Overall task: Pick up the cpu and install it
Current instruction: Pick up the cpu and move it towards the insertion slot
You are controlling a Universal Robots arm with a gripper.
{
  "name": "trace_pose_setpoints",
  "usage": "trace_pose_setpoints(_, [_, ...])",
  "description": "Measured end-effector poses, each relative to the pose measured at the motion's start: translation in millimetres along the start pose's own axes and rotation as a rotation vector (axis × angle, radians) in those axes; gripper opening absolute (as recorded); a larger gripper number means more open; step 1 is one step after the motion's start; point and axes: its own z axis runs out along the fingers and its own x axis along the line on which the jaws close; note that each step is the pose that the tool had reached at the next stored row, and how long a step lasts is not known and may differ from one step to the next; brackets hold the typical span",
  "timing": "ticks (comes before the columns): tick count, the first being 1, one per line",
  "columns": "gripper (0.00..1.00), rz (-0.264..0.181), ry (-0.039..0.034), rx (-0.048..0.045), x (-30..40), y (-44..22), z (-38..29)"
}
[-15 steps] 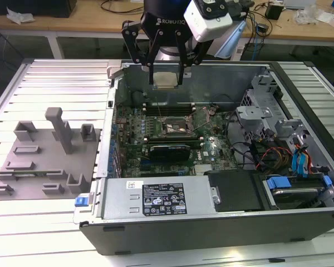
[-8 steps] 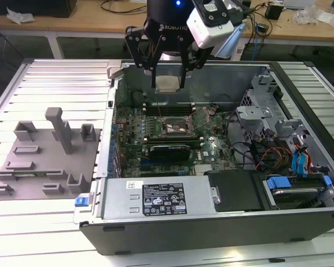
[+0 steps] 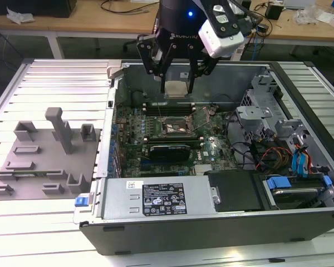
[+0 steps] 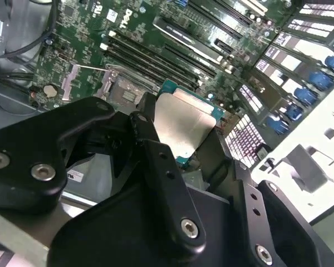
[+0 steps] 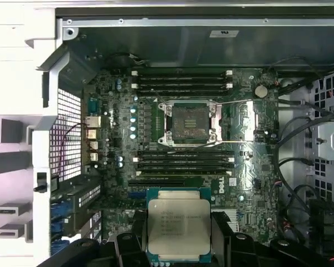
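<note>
Gripper [image 3: 177, 83] clamped on the cpu [image 3: 177, 88], black fingers [image 4: 153, 146] pressed against two opposite edges of the chip. Cpu held level in the air, pale metal top turned up toward the wrist and green rim showing around it in both wrist views. Below the gripper, the motherboard [image 5: 114, 119] lying flat inside the open computer case [image 3: 222, 225]. On that board, lower than the held chip and well clear of it, the dark square socket [image 5: 188, 121], uncovered, with its metal plate [image 5: 244, 119] swung aside. Long memory slots [image 5: 181, 80] flanking the socket on two sides. Outside the case and well apart from the gripper, a grey plastic fixture [image 3: 44, 158] with upright blocks, resting on the ribbed metal table [image 3: 55, 78].
</note>
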Motion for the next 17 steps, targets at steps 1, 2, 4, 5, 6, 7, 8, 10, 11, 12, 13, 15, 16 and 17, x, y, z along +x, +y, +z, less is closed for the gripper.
trace_pose_setpoints(1, [0.54, 0.0, 0.0001, 0.0001, -2.1, 0.1, 0.6])
trace_pose_setpoints(2, [0.54, 0.0, 0.0001, 0.0001, -4.0, 0.2, 1.3])
trace_pose_setpoints(4, [0.54, 0.0, 0.0003, 0.0002, -8.8, 0.3, 2.5])
trace_pose_setpoints(5, [0.54, 0.0, 0.0003, 0.0002, -11.0, 0.4, 3.1])
trace_pose_setpoints(6, [0.54, 0.0, 0.0004, 0.0001, -13.4, 0.4, 3.8])
trace_pose_setpoints(7, [0.54, 0.0, 0.0005, 0.0001, -15.8, 0.5, 4.5])
trace_pose_setpoints(8, [0.54, 0.0, 0.0005, 0.0001, -17.9, 0.6, 5.2])
trace_pose_setpoints(10, [0.54, 0.0, 0.0005, 0.0002, -20.9, 0.7, 7.4])
trace_pose_setpoints(11, [0.54, 0.0, 0.0005, 0.0001, -22.4, 0.8, 9.9])
trace_pose_setpoints(12, [0.54, 0.0, 0.0005, 0.0001, -23.1, 0.8, 11.6])
trace_pose_setpoints(13, [0.54, 0.0, 0.0005, 0.0001, -23.9, 0.8, 14.2])
trace_pose_setpoints(15, [0.54, 0.0, 0.0006, 0.0003, -24.2, 1.3, 18.5])
trace_pose_setpoints(16, [0.54, 0.0, 0.0006, 0.0003, -24.3, 1.9, 21.4])
trace_pose_setpoints(17, [0.54, 0.0, 0.0005, 0.0002, -24.3, 2.5, 23.2])
